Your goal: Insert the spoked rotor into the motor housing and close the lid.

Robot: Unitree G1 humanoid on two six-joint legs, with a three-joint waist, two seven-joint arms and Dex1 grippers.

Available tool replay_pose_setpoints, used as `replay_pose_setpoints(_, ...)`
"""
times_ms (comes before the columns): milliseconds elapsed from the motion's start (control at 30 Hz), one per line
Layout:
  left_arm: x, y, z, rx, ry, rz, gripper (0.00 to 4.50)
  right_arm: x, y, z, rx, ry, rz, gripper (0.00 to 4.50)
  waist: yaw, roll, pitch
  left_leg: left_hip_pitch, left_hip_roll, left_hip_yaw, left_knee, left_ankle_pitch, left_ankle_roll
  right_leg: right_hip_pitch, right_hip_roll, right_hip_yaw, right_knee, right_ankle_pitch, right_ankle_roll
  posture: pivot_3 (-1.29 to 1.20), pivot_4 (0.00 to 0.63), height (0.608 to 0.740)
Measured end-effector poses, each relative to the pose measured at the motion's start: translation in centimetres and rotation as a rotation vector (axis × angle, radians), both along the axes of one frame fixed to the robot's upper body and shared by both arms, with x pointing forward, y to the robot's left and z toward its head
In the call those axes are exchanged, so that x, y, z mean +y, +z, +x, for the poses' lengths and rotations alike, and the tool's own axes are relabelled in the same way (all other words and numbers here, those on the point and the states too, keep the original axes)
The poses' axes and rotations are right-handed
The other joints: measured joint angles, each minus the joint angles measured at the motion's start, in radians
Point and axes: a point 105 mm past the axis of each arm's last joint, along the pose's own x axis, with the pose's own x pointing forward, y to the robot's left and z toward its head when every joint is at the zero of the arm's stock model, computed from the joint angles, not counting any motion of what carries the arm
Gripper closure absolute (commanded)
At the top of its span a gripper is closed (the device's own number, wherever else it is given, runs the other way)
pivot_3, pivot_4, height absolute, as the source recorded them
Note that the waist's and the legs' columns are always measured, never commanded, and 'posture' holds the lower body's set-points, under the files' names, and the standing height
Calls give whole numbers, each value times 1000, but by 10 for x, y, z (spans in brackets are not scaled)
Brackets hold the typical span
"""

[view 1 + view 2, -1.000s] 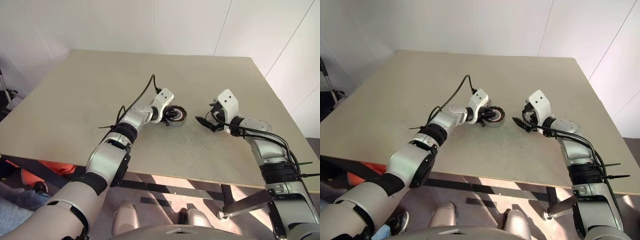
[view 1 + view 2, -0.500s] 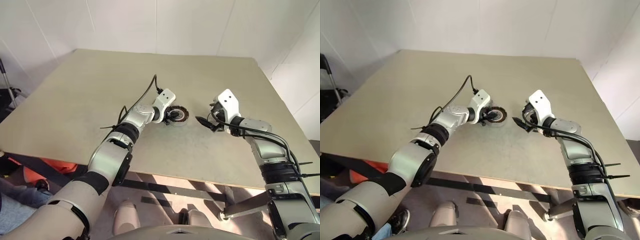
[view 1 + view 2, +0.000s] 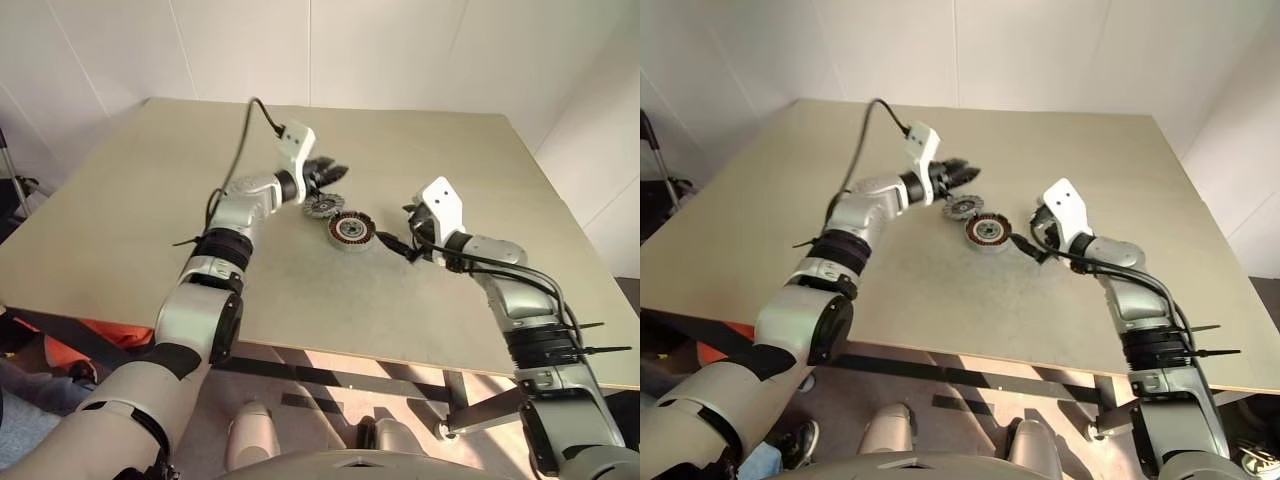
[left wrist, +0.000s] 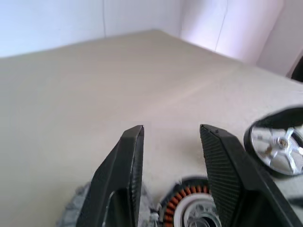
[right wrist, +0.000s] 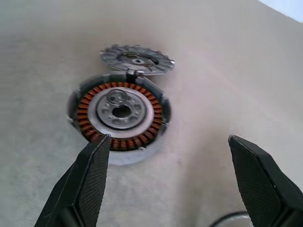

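Two parts on table (image 3: 150, 200): motor housing (image 5: 119, 117) lies windings up, spoked rotor (image 5: 136, 58) lies apart, by the right gripper. Left gripper (image 4: 171, 137) hovers above, fingers parted, empty. Right gripper (image 5: 170, 142) spread wide beside housing. Risk: rotor slips from pinch, or seats tilted on windings.

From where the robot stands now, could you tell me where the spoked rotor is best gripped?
Probably across its smooth black rim, from above. The spoked rotor lies flat on the table, apart from the motor housing, so the housing leaves its sides free. The open right pincer hovers nearest.
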Motion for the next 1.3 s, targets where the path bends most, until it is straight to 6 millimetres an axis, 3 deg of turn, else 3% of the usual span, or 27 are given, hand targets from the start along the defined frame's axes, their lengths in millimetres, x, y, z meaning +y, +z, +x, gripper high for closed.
replay_pose_setpoints(100, 35, 3, -2, -22, 83, 26, 2526, 22, -2, 2, 9, 25, 49, 0, -1, 1, 0, 0, 0, 0, 0, 0, 0, 0, 0, 0, 0, 0, 0, 0, 0, 740)
replay_pose_setpoints(267, 75, -53, -12, 136, 207, 77, 2526, 35, 4, 16, 8, -2, 91, 0, 4, 0, 0, -2, 0, 0, 0, 0, -1, 0, 0, 0, 0, -1, 0, 0, 0, 740)
replay_pose_setpoints(333, 81, -62, -17, 162, 228, 85, 2526, 37, 2, 19, 16, -12, 97, 0, 6, 0, 1, -3, 0, -1, 0, 0, -1, 0, 0, -1, 0, -1, 0, 0, 0, 740)
replay_pose_setpoints(400, 81, -62, -21, 160, 233, 81, 2526, 38, 0, 24, 30, -27, 105, 0, 5, 0, 1, -3, 0, -1, 0, 1, -2, -1, 0, -1, 0, -1, 0, 0, 0, 740)
replay_pose_setpoints(567, 74, -60, -27, 150, 229, 76, 2493, 41, -2, 35, 49, -63, 115, 1210, -2, 0, 1, -2, 1, -1, 0, 2, -3, -3, 1, 0, 2, -1, 0, 0, 0, 740)
replay_pose_setpoints(967, 78, -61, -27, 155, 253, 88, 2493, 40, -20, 31, 104, -70, 80, 1210, -2, 0, 1, -8, 1, -1, 0, 4, -7, -8, 2, 0, 2, 0, 0, 0, 0, 740)
replay_pose_setpoints(1300, 76, -65, -28, 162, 252, 100, 2493, 48, -19, 24, 105, -8, 44, 1210, -1, 0, 1, -7, 1, -1, 0, 4, -7, -8, 2, 0, 3, 0, 0, 0, 0, 740)
